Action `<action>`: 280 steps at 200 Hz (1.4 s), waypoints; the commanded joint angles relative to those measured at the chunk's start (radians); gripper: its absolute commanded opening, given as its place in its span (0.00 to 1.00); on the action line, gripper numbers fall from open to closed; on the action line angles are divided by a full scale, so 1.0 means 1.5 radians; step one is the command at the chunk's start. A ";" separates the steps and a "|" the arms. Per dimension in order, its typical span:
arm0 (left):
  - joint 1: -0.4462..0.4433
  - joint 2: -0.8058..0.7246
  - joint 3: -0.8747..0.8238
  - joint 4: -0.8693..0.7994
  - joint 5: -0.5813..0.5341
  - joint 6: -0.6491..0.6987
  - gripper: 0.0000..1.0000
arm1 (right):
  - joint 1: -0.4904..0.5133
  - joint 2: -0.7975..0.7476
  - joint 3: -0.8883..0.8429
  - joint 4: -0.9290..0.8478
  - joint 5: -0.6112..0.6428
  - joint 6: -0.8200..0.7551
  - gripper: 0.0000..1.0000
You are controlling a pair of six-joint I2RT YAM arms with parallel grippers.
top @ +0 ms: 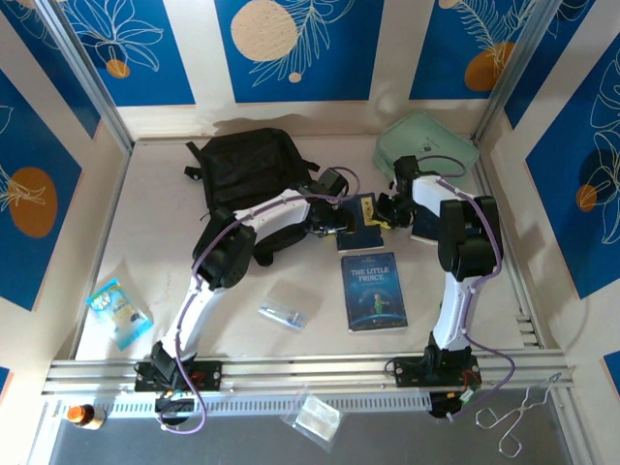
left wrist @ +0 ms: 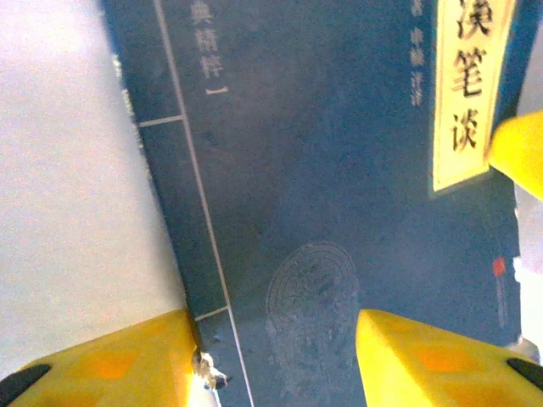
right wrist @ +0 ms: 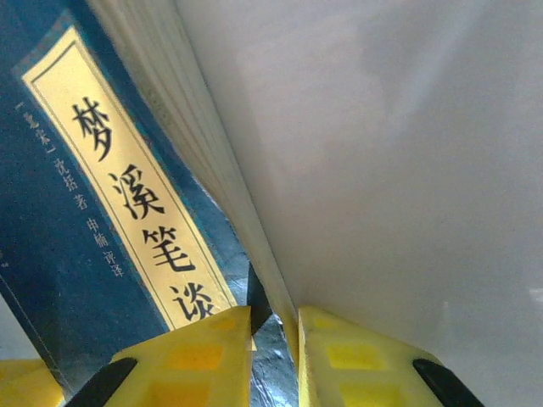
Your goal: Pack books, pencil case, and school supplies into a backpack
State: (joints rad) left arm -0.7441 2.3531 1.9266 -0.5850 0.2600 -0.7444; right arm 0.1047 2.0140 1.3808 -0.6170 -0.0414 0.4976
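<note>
Small navy book (left wrist: 339, 170) lies on the worktop (top: 145, 223) just beyond The Little Prince (top: 374, 291), long axis running away from it. Right gripper (right wrist: 273, 315): jaws nearly closed, pinching the book's page edge. Left gripper (left wrist: 273, 320): jaws half open, straddling the spine side, gripping nothing. Backpack (top: 247, 170) sits beyond and left of The Little Prince, nearer the left arm.
</note>
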 commanded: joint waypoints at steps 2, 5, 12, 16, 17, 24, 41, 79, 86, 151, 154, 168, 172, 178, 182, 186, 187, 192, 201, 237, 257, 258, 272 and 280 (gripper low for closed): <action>-0.013 -0.051 0.021 0.101 0.137 0.015 0.51 | -0.005 0.010 -0.006 -0.039 -0.052 0.015 0.18; -0.013 -0.054 0.019 0.106 0.143 0.012 0.51 | -0.007 0.009 -0.008 -0.037 -0.056 0.016 0.18; -0.013 -0.063 0.016 0.115 0.150 0.005 0.51 | -0.011 0.007 -0.011 -0.033 -0.064 0.019 0.18; -0.013 -0.067 0.013 0.118 0.151 0.003 0.51 | -0.013 0.006 -0.012 -0.032 -0.068 0.019 0.18; -0.013 -0.068 0.013 0.119 0.150 0.002 0.51 | -0.014 0.006 -0.012 -0.031 -0.069 0.019 0.18; -0.013 -0.076 0.006 0.124 0.147 -0.004 0.51 | -0.018 0.005 -0.015 -0.028 -0.076 0.021 0.18; -0.013 -0.088 -0.014 0.141 0.139 -0.016 0.51 | -0.026 0.001 -0.022 -0.020 -0.086 0.026 0.18; -0.010 -0.083 -0.030 0.149 0.115 -0.057 0.51 | -0.032 -0.002 -0.029 -0.014 -0.095 0.033 0.18; -0.009 -0.081 -0.033 0.151 0.107 -0.070 0.50 | -0.032 -0.002 -0.030 -0.015 -0.097 0.032 0.18; -0.003 -0.067 -0.038 0.157 0.044 -0.167 0.47 | -0.058 -0.028 -0.073 0.034 -0.169 0.052 0.17; -0.004 -0.067 -0.039 0.159 0.045 -0.170 0.47 | -0.059 -0.028 -0.075 0.036 -0.172 0.053 0.18; -0.003 -0.067 -0.042 0.173 0.051 -0.177 0.44 | -0.059 -0.030 -0.078 0.040 -0.179 0.056 0.18; -0.002 -0.067 -0.043 0.177 0.053 -0.179 0.44 | -0.059 -0.031 -0.079 0.040 -0.180 0.056 0.18; -0.003 -0.067 -0.043 0.181 0.057 -0.180 0.44 | -0.058 -0.031 -0.080 0.041 -0.180 0.056 0.17; -0.002 -0.067 -0.044 0.183 0.059 -0.181 0.43 | -0.058 -0.030 -0.080 0.041 -0.181 0.057 0.17; -0.002 -0.066 -0.044 0.187 0.064 -0.183 0.43 | -0.058 -0.030 -0.080 0.040 -0.183 0.057 0.18; -0.001 -0.066 -0.044 0.188 0.064 -0.183 0.43 | -0.058 -0.030 -0.080 0.041 -0.183 0.057 0.18; -0.002 -0.065 -0.046 0.193 0.071 -0.187 0.42 | -0.058 -0.029 -0.080 0.041 -0.185 0.057 0.18; -0.001 -0.063 -0.049 0.206 0.083 -0.196 0.41 | -0.058 -0.029 -0.080 0.043 -0.189 0.058 0.17; 0.002 -0.066 -0.061 0.202 0.078 -0.191 0.37 | -0.057 -0.031 -0.081 0.041 -0.176 0.061 0.17; 0.005 -0.073 -0.062 0.171 0.053 -0.164 0.36 | -0.057 -0.034 -0.081 0.036 -0.164 0.058 0.17; 0.005 -0.073 -0.062 0.169 0.051 -0.163 0.36 | -0.057 -0.035 -0.081 0.036 -0.163 0.058 0.17; 0.008 -0.077 -0.061 0.154 0.040 -0.150 0.34 | -0.057 -0.038 -0.081 0.034 -0.154 0.057 0.17; 0.010 -0.077 -0.062 0.151 0.039 -0.147 0.33 | -0.057 -0.040 -0.082 0.035 -0.151 0.058 0.17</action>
State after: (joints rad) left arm -0.7406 2.2524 1.8423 -0.3214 0.3416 -1.0080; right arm 0.0093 1.9858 1.2758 -0.5278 -0.2691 0.5774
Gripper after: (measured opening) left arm 0.341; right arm 0.171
